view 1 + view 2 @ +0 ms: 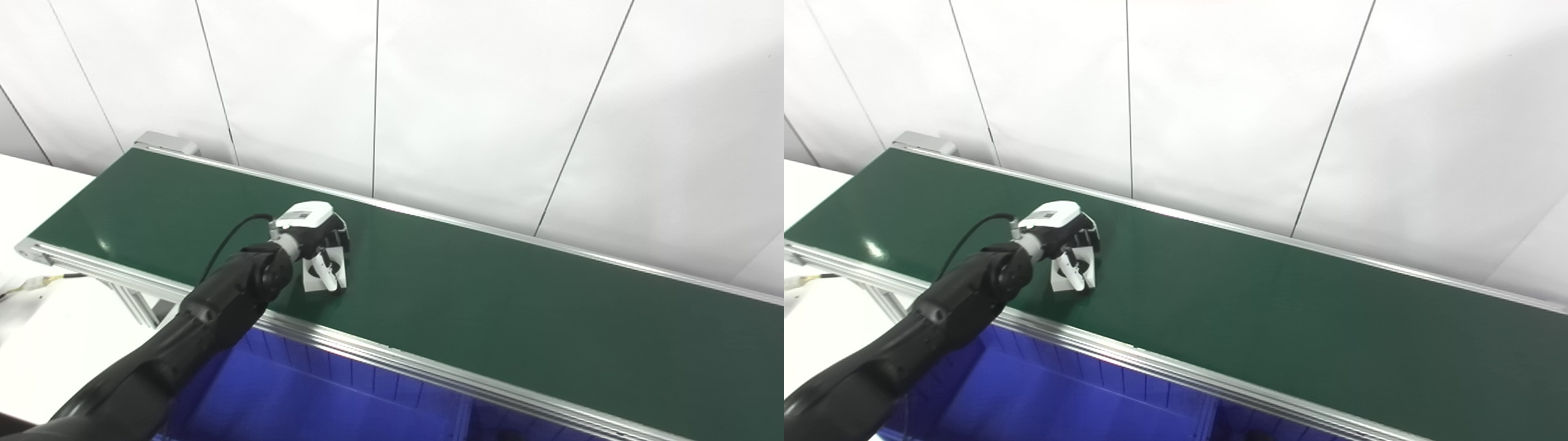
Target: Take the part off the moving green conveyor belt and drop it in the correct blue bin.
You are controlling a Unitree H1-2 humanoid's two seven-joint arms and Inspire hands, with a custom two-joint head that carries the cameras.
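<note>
The left hand (318, 236) is curled down around a white part (323, 275) on the green conveyor belt (490, 306). Whether it grips firmly, I cannot tell. The small label on the hand's back is unreadable.

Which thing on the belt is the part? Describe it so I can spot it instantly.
Find the long green conveyor belt crossing the view. On its left half, the left hand reaches down onto a small white part. It is the only loose, pale item visible on the belt.

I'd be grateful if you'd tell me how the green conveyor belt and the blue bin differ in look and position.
The conveyor belt is dark green, flat and long, crossing the whole view; the blue bin is bright blue with ribbed walls, only partly visible. The belt sits higher, carrying the left hand and white part; the bin lies below its near rail.
</note>
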